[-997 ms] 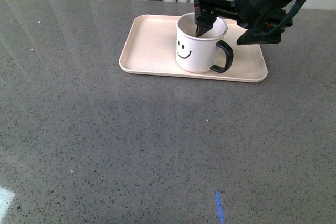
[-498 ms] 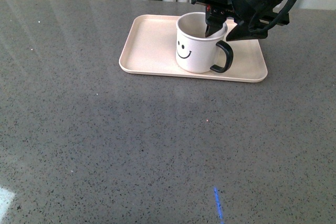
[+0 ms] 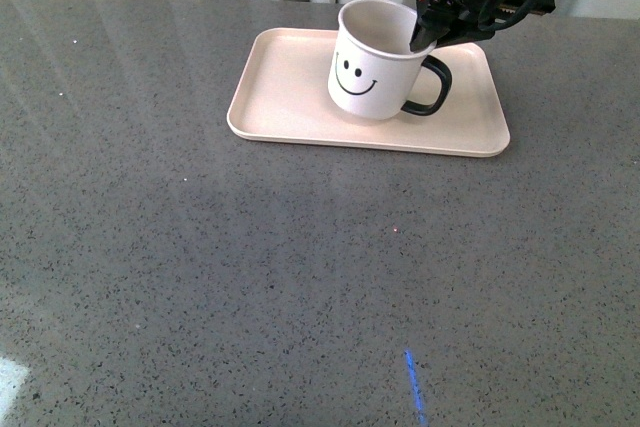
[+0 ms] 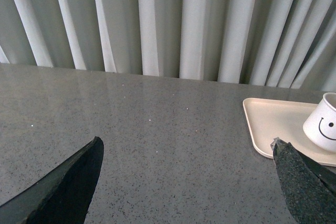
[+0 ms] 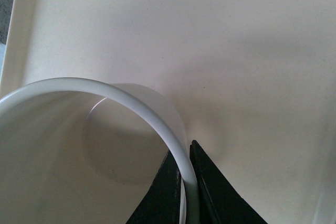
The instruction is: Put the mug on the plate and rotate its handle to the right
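The cream mug (image 3: 370,62) with a black smiley face is tilted over the pale pink-beige plate (image 3: 290,97), its lower edge lifted on one side. Its black handle (image 3: 430,87) points right. My right gripper (image 3: 420,39) is shut on the mug's rim, one finger inside and one outside, above the handle. The right wrist view shows the rim (image 5: 152,116) pinched between the fingers (image 5: 207,182), with the plate (image 5: 210,40) beneath. My left gripper (image 4: 186,153) is open and empty over the grey table, left of the plate (image 4: 268,124); the mug (image 4: 323,121) shows at that view's edge.
The grey speckled table (image 3: 250,277) stretches wide in front of the plate. Pale curtains (image 4: 173,19) hang behind the table's far edge. A short blue mark (image 3: 415,392) lies on the table near the front.
My right gripper has moved right along the mug's rim to above the handle, closed on it and risen. The mug, flat on the plate before, is tilted and lifted.
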Tool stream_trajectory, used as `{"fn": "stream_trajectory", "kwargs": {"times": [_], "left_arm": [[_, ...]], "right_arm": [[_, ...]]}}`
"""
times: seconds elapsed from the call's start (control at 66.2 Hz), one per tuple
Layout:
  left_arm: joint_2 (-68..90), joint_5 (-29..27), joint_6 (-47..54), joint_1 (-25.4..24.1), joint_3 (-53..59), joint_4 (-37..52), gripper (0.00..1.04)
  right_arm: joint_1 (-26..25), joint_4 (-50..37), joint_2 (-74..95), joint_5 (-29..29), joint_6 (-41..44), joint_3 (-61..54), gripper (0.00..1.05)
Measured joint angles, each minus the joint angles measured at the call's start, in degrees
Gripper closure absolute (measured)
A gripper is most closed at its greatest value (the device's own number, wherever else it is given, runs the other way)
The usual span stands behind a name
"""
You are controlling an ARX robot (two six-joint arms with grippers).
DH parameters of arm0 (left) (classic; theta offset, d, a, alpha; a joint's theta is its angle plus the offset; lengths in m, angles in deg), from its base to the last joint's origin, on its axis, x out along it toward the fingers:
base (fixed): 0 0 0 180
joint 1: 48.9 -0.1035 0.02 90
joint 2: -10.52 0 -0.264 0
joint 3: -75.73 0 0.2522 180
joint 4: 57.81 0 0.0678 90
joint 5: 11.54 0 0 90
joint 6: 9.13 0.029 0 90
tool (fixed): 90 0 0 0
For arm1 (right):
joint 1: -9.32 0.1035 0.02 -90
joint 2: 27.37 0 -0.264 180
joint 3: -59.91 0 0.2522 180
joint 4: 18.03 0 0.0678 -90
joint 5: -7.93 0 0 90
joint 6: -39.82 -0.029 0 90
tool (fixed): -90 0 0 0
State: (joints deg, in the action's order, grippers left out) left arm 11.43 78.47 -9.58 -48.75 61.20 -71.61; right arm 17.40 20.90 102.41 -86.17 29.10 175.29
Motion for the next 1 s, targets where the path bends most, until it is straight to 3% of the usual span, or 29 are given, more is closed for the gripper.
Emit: {"fn": "stream_trajectory", "kwargs": {"times": [0.453,0.997], "left_arm": [[0.0,0.0,0.02,0.0,0.0,0.02,0.09],[0.0,0.0,0.0,0.0,0.0,0.0,0.09]], "right_arm": [[-1.88,9.01,5.31,-3.13,20.87,9.55,1.03],[-1.92,10.54,7.87,-4.55,28.55,13.55,1.03]]}}
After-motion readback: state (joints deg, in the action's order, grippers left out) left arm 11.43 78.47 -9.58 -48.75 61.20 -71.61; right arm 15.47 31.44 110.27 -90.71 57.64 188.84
